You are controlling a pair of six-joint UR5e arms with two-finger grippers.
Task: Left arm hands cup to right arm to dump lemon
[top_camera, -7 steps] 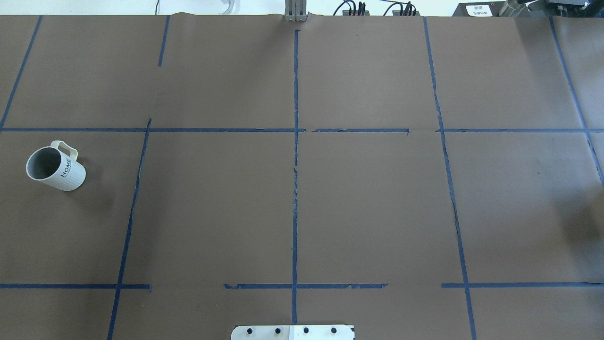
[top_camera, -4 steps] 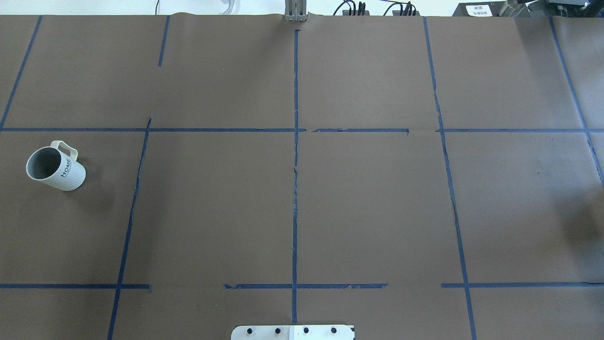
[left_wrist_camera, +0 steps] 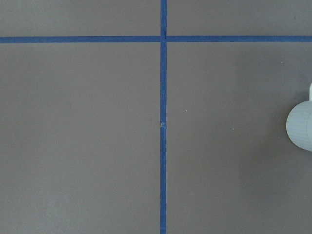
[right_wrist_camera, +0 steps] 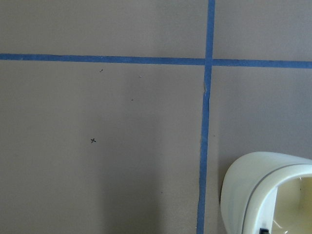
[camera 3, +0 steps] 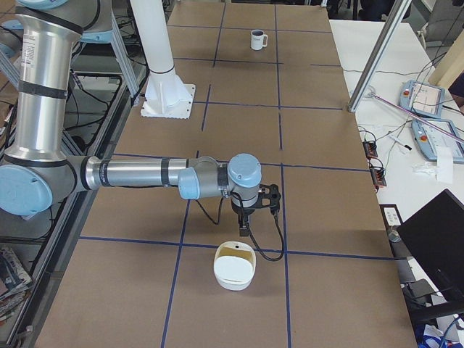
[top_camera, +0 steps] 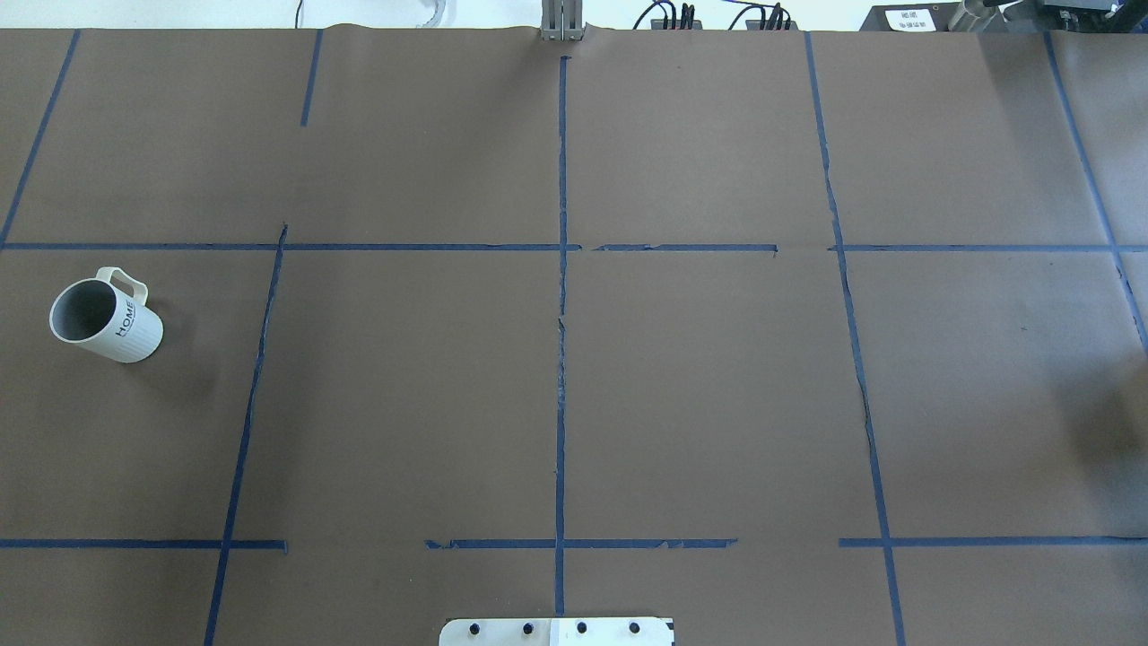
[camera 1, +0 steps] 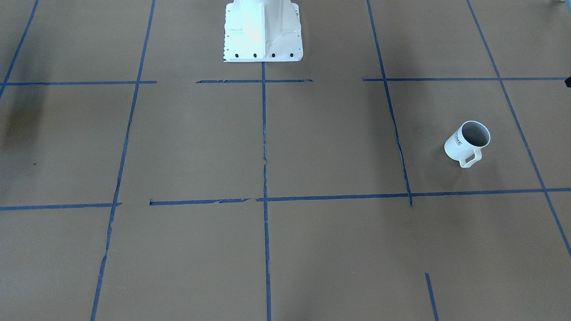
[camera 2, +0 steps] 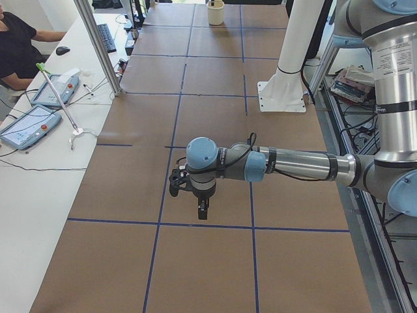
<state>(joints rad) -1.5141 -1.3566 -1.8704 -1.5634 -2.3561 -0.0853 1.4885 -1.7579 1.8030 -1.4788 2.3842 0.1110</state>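
Cup [top_camera: 106, 316] upright on the table [top_camera: 556, 404] at the robot's left end, ungripped; you cannot tell whether left fingers [camera 2: 202, 210] or right fingers [camera 3: 244, 229] are open; expect light, rigid, smooth, breakable ware, so pinch its rim wall, sparing the thin handle [top_camera: 123, 273]

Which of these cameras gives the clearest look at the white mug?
The overhead exterior view: the cup shows its grey inside, handle and HOME lettering there. The front-facing view shows it nearly as well. The right side view shows it tiny and far. The left wrist view catches only a white edge.
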